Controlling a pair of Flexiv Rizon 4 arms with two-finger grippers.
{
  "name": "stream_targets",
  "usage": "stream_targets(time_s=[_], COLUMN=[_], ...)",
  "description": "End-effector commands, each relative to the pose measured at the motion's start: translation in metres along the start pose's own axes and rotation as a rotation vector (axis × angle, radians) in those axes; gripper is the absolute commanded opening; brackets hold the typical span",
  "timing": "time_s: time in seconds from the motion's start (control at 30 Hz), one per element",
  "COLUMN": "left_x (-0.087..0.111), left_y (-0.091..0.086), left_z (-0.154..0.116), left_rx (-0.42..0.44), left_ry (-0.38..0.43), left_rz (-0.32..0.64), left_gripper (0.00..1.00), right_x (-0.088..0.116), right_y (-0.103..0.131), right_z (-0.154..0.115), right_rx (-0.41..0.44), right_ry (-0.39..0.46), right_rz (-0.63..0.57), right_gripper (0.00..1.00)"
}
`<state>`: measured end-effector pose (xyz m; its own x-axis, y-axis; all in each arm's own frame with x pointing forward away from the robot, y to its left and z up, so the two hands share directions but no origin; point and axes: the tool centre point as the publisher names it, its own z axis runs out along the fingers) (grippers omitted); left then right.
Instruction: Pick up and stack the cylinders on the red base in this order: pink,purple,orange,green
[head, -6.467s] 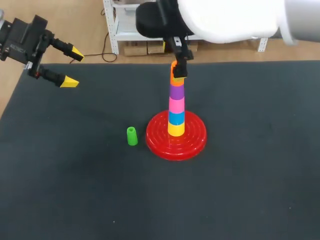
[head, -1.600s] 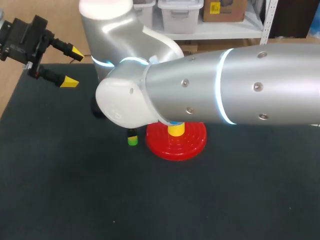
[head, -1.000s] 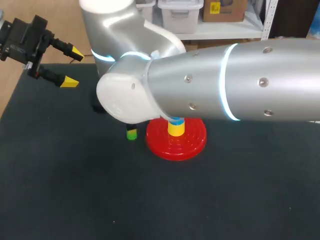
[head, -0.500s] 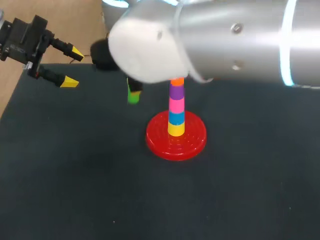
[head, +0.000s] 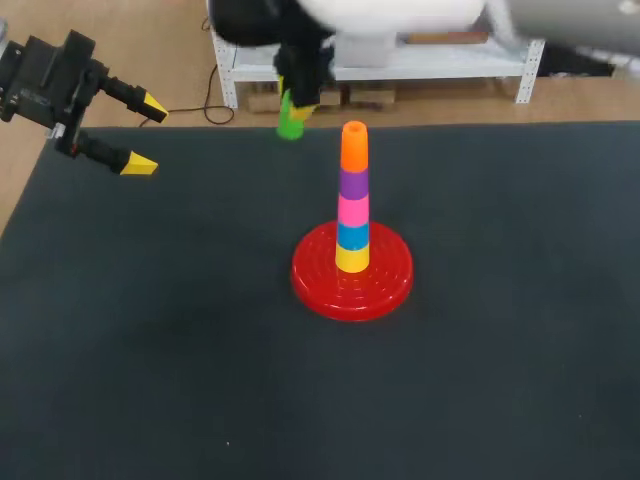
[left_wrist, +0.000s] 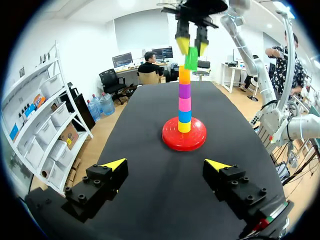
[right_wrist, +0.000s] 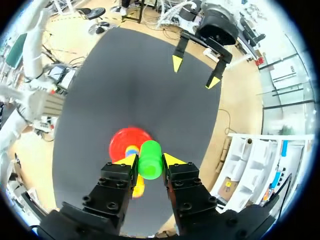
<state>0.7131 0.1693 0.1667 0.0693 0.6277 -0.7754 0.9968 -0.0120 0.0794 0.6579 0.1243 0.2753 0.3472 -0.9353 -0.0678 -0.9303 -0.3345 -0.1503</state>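
Dark desk, upper centre: your right pincer clamps green cylinder, left of orange cylinder; come in off-axis & stack could topple.

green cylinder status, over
Right gripper shut on green cylinder, in the air near orange cylinder. Left gripper open, off at the table corner. Nothing over the stack on the red base.

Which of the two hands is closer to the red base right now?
Right. The right hand holds the green piece up beside the top of the tower standing on the red base; the left hand is open, far off at the table's corner.
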Motion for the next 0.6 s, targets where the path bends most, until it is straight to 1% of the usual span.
stream_targets(time_s=[0.03,0.13,0.23,0.43,0.6], left_x=[0.001,0.001,0.001,0.001,0.001], left_y=[0.0,0.0,0.0,0.0,0.0], left_z=[0.0,0.0,0.0,0.0,0.0], left_rx=[0.0,0.0,0.0,0.0,0.0], left_ry=[0.0,0.0,0.0,0.0,0.0], left_rz=[0.001,0.001,0.001,0.001,0.001], left_gripper=[1.0,1.0,1.0,1.0,1.0], right_x=[0.01,0.02,0.025,0.033,0.04], right_y=[-0.005,-0.005,-0.002,0.009,0.019], right_z=[-0.039,-0.049,-0.052,-0.042,-0.033], right_rx=[-0.035,-0.027,-0.027,-0.061,-0.106], right_ry=[0.017,0.032,0.034,0.031,0.056], right_rz=[0.004,0.013,0.027,0.044,0.037], right_gripper=[0.0,0.0,0.0,0.0,0.0])
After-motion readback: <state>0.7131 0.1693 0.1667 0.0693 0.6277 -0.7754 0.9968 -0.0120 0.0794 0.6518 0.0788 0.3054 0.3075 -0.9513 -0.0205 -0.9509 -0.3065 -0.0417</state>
